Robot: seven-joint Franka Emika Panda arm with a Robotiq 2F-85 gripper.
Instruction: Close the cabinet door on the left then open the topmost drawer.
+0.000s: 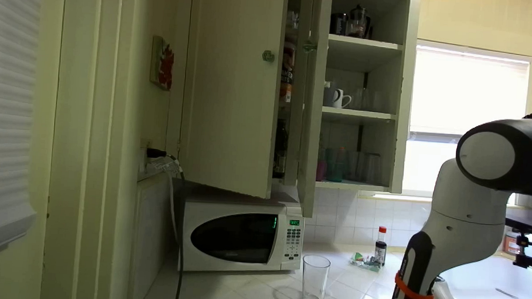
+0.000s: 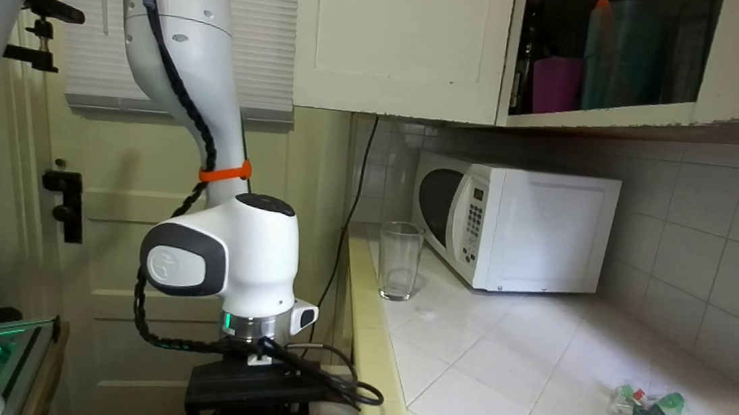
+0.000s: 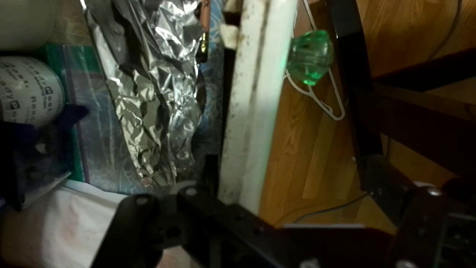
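Kitchen corner — left door (image 1: pixel 232 88) ajar, drawer (image 3: pixel 254 111) open

In an exterior view, a tiled counter (image 1: pixel 245 287) runs below a wall cabinet (image 1: pixel 402 129). Its left door hangs partly open above the microwave (image 1: pixel 243 239), with packaged goods (image 1: pixel 287 77) showing in the gap. Its right door (image 1: pixel 311 102) is swung out beside shelves that hold a mug (image 1: pixel 341 99) and other cups. On the counter stands a glass (image 1: pixel 315 279); farther back, a sauce bottle (image 1: pixel 381 246) is just beside a wrapper (image 1: pixel 365 262). The arm (image 1: pixel 468 196) stands by the sink (image 1: pixel 477 288).

In an exterior view, the arm reaches down beside the counter's yellow edge, its wrist (image 2: pixel 259 258) low. The glass is near that edge and near the microwave. The right door shows overhead, next to a purple cup (image 2: pixel 556 84) in the cabinet. Behind the arm is a room door (image 2: pixel 110 264) with a blind (image 2: pixel 267 42).

The wrist view looks into the drawer — crumpled foil (image 3: pixel 167 93) and a plastic bag (image 3: pixel 98 119) lie in it. A green knob (image 3: pixel 310 57) juts from the front, above the wooden floor (image 3: pixel 312 160). The gripper (image 3: pixel 292 165) is spread wide, the drawer's front between its fingers (image 3: pixel 211 171), one just inside, one outside. Whether the inner one touches, I cannot tell.
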